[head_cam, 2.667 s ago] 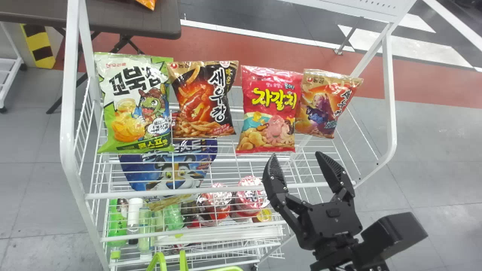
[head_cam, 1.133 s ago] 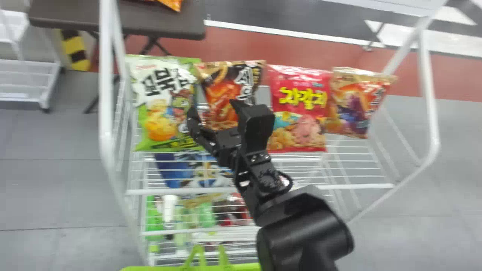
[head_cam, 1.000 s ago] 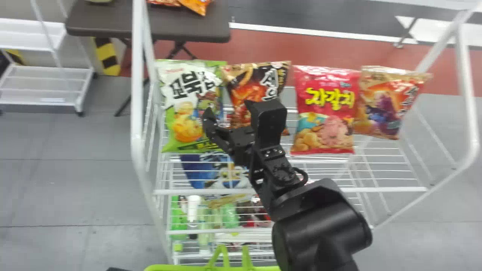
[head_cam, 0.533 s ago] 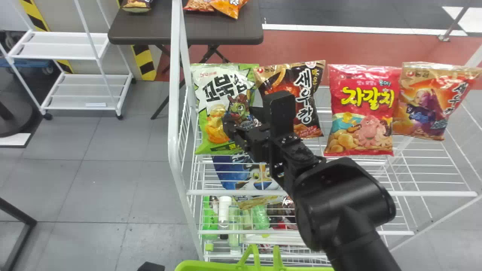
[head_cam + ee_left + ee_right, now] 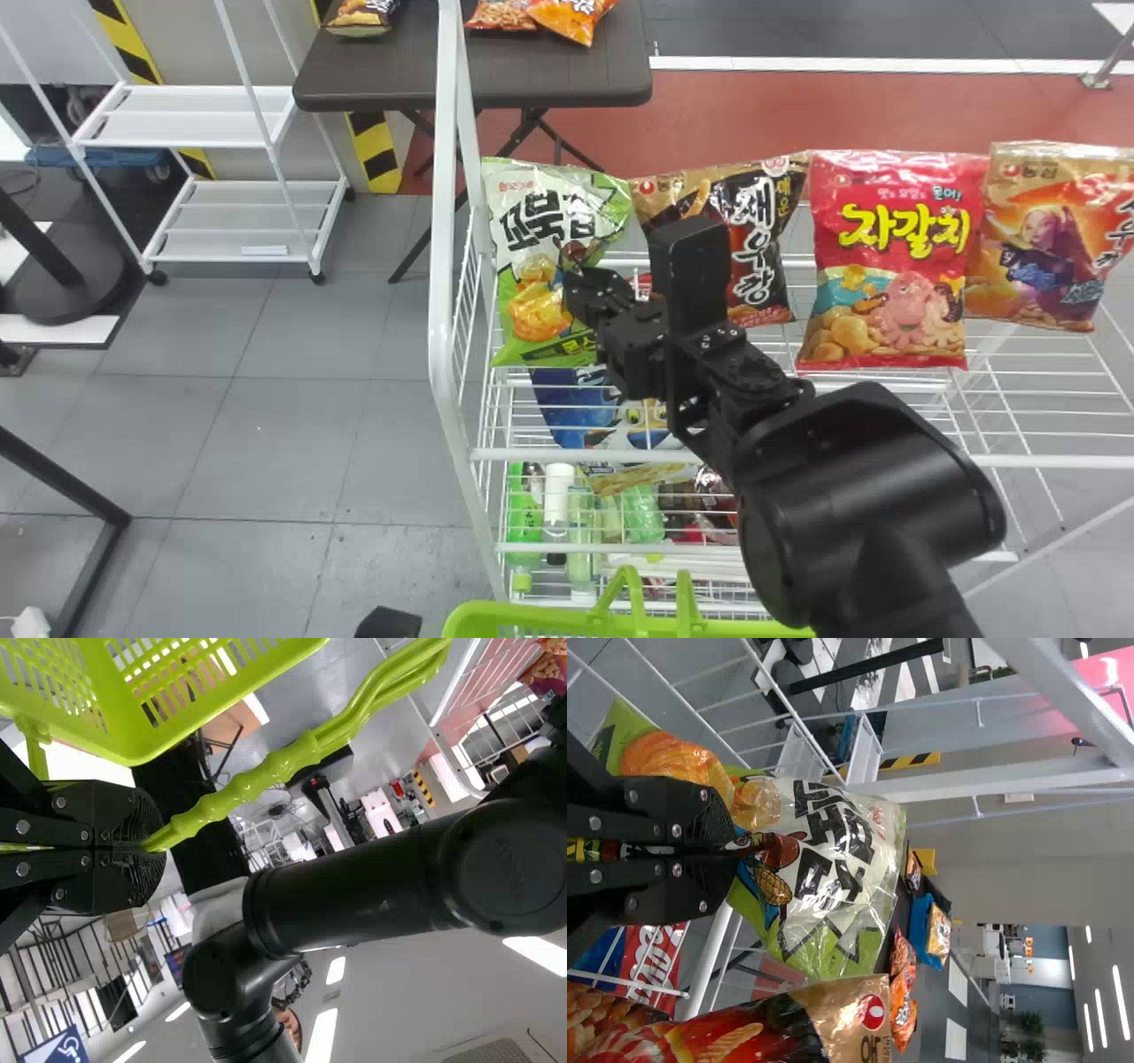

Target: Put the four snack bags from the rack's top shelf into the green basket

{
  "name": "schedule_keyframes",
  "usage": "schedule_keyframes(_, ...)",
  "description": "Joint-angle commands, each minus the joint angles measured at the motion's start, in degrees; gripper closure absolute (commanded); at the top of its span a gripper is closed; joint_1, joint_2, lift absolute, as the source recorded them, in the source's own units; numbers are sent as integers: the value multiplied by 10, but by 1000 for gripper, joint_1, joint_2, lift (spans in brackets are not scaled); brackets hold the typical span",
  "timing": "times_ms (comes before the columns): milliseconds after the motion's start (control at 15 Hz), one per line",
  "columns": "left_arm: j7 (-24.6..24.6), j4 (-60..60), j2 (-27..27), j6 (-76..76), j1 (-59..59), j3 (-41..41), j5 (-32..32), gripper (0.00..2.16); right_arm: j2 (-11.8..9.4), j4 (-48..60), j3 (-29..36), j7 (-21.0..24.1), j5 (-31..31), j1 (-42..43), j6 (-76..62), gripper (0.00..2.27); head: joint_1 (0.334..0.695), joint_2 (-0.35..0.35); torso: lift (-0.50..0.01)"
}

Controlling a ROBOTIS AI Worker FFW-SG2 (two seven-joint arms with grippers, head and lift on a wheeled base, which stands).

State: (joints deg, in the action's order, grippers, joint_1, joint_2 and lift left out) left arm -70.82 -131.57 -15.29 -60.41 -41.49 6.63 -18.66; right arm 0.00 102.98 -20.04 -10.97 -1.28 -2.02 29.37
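Right pincer clamped on green-and-white foil snack bag, left end of white wire rack's top shelf. Black-and-gold bag, red bag, orange-and-gold bag alongside. Left pincer gripping lime-green plastic basket's handle.

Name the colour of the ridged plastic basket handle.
The handle is lime green, best seen in the left wrist view.

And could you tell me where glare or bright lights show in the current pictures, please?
Head view: small highlights along the red bag's crinkled top; left wrist view: bright ceiling lights and a sheen on the basket handle; right wrist view: glare streaks on the green-and-white bag.
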Motion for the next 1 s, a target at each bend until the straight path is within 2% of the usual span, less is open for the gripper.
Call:
schedule_keyframes(0,-4,-1,2,2,-2,1,0,1781,1,12,9,-4,-8,-6,3,2159,695,23,0)
schedule_keyframes(200,-8,-1,2,7,-6,0,0,1781,1,10,25,-8,-16,4,-6,2159,695,-4,0)
schedule_keyframes(467,-12,-3,3,14,-11,0,3,1781,1,0,39,-54,-16,21,-36,2159,695,-25,0)
schedule_keyframes(667,-14,-3,4,14,-16,0,6,1781,1,0,41,-87,-16,34,-43,2159,695,-16,0)
schedule_keyframes(800,-15,-3,5,17,-18,0,7,1781,1,1,47,-128,-12,35,-43,2159,695,-8,0)
schedule_keyframes(933,-16,-4,8,19,-20,0,9,1781,1,30,47,-144,-16,22,-36,2159,695,11,0)
